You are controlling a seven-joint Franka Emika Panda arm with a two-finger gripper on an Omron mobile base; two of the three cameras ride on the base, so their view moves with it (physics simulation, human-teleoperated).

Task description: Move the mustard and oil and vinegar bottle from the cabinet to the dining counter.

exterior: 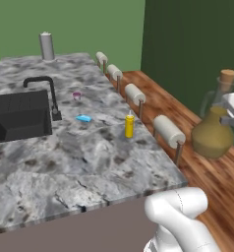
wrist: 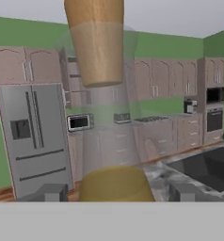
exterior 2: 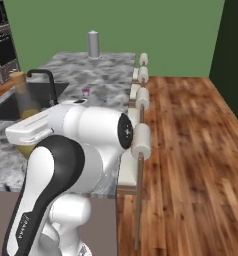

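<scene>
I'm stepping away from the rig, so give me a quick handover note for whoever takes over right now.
Gripper: closed around the oil and vinegar bottle, holding it upright in the air by the counter's near end, not yet set down.
Mustard: already standing on the dining counter, near the stool edge, past the sink.
Done: both bottles are out of the cabinet; mustard delivered.
Left: carry the oil and vinegar bottle over the counter, set it down upright, then release.

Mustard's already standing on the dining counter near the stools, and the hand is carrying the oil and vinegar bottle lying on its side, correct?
Not quite. The oil and vinegar bottle is upright in the hand, stopper on top, as the left base view shows. The mustard does stand on the dining counter near the stools.
</scene>
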